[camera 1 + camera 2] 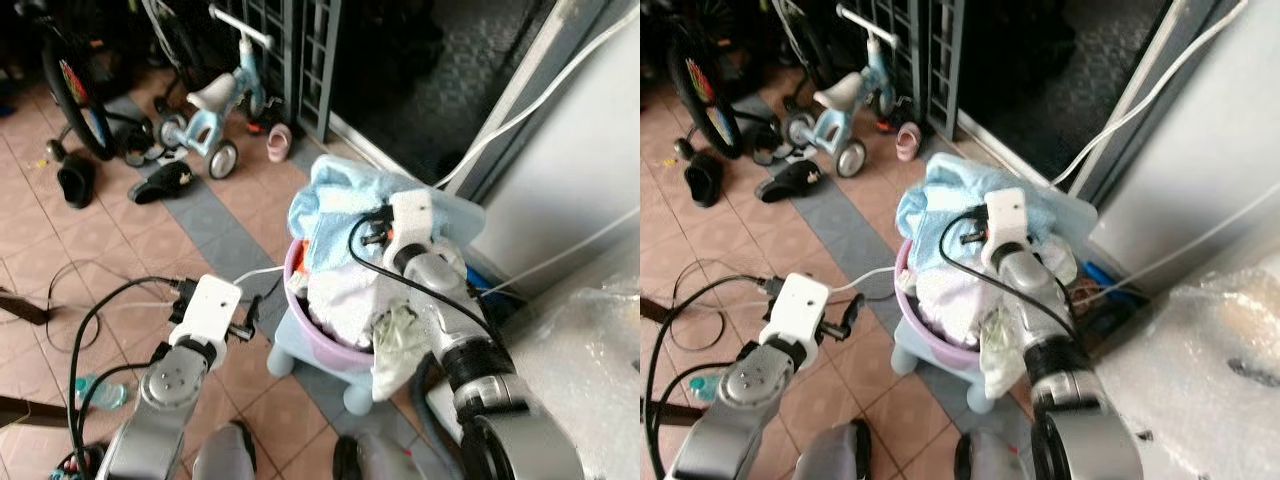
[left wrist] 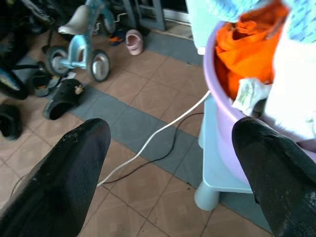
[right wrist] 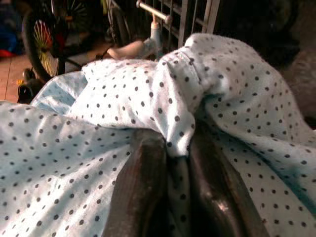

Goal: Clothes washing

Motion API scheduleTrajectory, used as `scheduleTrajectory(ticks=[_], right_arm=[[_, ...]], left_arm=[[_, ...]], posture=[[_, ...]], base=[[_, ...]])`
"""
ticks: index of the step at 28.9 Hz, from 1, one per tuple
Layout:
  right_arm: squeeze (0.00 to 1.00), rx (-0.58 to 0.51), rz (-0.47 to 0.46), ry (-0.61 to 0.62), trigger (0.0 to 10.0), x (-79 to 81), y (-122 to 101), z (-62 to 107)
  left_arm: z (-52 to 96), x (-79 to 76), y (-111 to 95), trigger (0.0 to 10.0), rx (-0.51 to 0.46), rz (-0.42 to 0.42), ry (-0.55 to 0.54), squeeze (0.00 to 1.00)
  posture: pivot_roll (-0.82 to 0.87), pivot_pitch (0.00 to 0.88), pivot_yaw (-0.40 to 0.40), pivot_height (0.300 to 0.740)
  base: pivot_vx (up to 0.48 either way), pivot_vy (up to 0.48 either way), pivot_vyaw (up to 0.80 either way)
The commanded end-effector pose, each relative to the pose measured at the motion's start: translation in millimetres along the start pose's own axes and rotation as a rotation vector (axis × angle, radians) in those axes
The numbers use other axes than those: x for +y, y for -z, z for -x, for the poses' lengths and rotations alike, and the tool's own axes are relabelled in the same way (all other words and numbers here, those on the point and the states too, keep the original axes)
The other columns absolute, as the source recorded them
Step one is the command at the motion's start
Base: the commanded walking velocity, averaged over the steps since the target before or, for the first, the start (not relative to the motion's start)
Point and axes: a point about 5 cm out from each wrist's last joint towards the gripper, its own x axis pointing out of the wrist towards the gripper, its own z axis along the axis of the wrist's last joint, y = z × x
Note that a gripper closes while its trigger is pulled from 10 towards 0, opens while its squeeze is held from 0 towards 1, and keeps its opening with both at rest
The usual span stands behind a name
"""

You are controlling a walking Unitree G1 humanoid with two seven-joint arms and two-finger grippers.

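A lilac basin [image 1: 298, 300] heaped with clothes stands on a pale blue stool [image 1: 300, 355]. On top lies a light blue dotted cloth [image 1: 340, 205]; below it are white garments [image 1: 340, 295] and an orange one [image 2: 247, 44]. My right gripper [image 1: 385, 225] is moving at the top of the heap. In the right wrist view my right gripper [image 3: 168, 153] is shut on a fold of the dotted cloth [image 3: 148, 98]. My left gripper [image 2: 170, 131] hangs open over the floor, left of the basin [image 2: 222, 108], with nothing between its fingers.
A child's tricycle [image 1: 215, 110], a bicycle wheel [image 1: 75, 95], black slippers [image 1: 160, 180] and a pink shoe [image 1: 278, 143] lie at the back left. A white cable [image 2: 153, 140] runs across the tiles to the stool. A plastic-wrapped surface [image 1: 590, 340] is at the right.
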Motion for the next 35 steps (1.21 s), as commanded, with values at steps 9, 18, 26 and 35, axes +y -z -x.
scheduleTrajectory(ticks=[9,18,26,35], right_arm=[[0.0,0.016,0.031,0.052,0.0,8.4,24,49.6],[0.0,0.36,0.105,0.1,0.0,-13.3,63,56.9],[1.0,0.466,0.121,-0.013,10.0,-0.8,69,50.7],[1.0,0.45,0.07,0.011,10.0,1.8,64,47.0]], left_arm=[[-17.1,-2.5,-5,10.0,-0.035,-0.031,0.011,0.0],[-21.5,-1.4,-7,10.0,-0.046,-0.038,0.003,0.0],[-22.2,-3.5,-5,10.0,-0.038,-0.049,0.013,0.0],[-22.3,-4.6,-5,10.0,-0.039,-0.045,0.02,0.0]], posture=[[0.0,0.0,-0.028,0.74],[0.01,0.0,-0.037,0.74],[0.01,0.0,-0.037,0.74],[0.01,0.0,-0.032,0.74]], base=[[0.0,0.0,0.0],[0.0,0.0,0.0],[0.0,0.0,0.0],[0.0,0.0,0.0]])
